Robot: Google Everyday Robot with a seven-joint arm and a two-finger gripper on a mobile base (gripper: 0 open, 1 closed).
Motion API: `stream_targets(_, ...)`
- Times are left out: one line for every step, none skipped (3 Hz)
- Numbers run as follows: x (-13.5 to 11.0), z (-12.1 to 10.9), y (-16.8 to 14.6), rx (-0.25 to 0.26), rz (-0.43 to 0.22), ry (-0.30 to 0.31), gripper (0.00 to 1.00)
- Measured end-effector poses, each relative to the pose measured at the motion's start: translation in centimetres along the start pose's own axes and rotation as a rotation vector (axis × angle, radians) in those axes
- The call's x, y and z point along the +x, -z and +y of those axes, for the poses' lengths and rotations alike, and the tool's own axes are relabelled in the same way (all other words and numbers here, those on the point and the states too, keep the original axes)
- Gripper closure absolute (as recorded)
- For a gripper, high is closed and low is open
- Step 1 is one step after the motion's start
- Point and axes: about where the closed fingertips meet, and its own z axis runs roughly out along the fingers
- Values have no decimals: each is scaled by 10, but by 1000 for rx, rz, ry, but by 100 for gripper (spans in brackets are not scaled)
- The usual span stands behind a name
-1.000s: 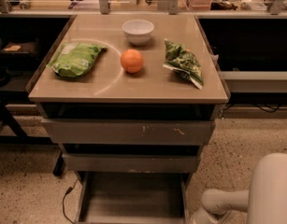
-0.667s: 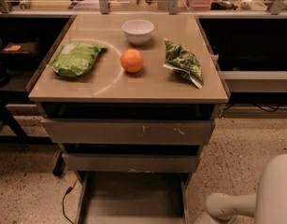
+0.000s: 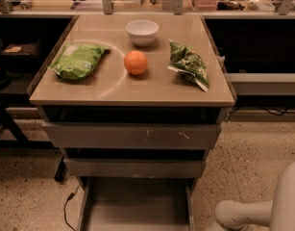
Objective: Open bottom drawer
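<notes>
Dim warm light, glare arc on tabletop [image 3: 152, 88], deep shadows beneath

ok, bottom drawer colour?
Drawer is plain grey, camera view. Gripper out of view; arm at lower right.

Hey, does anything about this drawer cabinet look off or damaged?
The bottom drawer stands pulled far out, its flat tray exposed. The top drawer has pale scratches on its face. The gripper is out of view; only the arm shows at lower right.
</notes>
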Motion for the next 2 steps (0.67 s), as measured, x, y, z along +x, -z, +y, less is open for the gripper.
stream_targets(-14, -4, -5, -21, -18, 23, 0)
stream_targets(-24, -15, -19, -57, -28, 38, 0)
